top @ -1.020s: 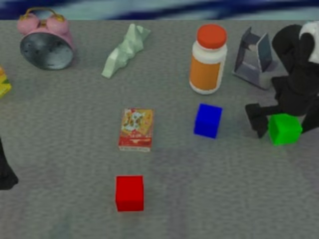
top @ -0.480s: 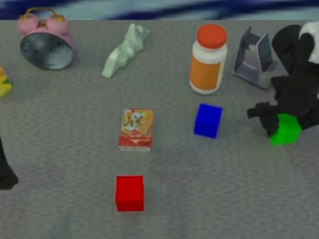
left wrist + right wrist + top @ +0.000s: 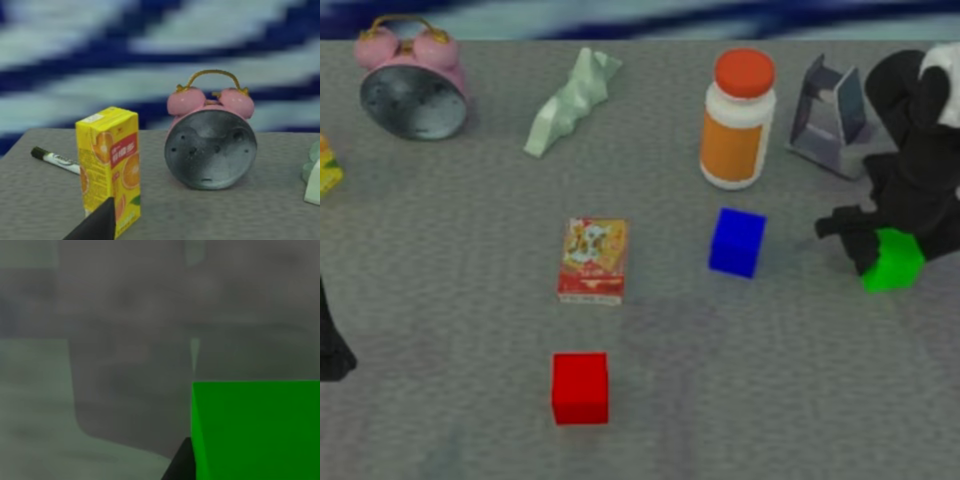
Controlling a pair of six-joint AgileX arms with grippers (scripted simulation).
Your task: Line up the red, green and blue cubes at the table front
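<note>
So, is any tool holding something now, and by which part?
The right tool sits over the green cube at its upper left part; whether it grips cannot be told.

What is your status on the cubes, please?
Right hand down on green cube, grip unclear. Left arm parked at left edge. Red cube and blue cube untouched. Card box sits between them.

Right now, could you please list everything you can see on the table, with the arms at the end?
red cube: one, red, front, left of centre
blue cube: one, deep blue, middle, right of centre
green cube: one, bright green, right side, at the right gripper
card box: one, red and yellow, flat, centre
alarm clock: one, pink, back left
juice carton: one, yellow, left edge
marker: one, white, black cap, behind the carton
crumpled piece: one, pale green, back
bottle: one, orange, red cap, back
stand: one, grey, back right
right gripper: black, over the green cube
left gripper: black, parked, left edge
</note>
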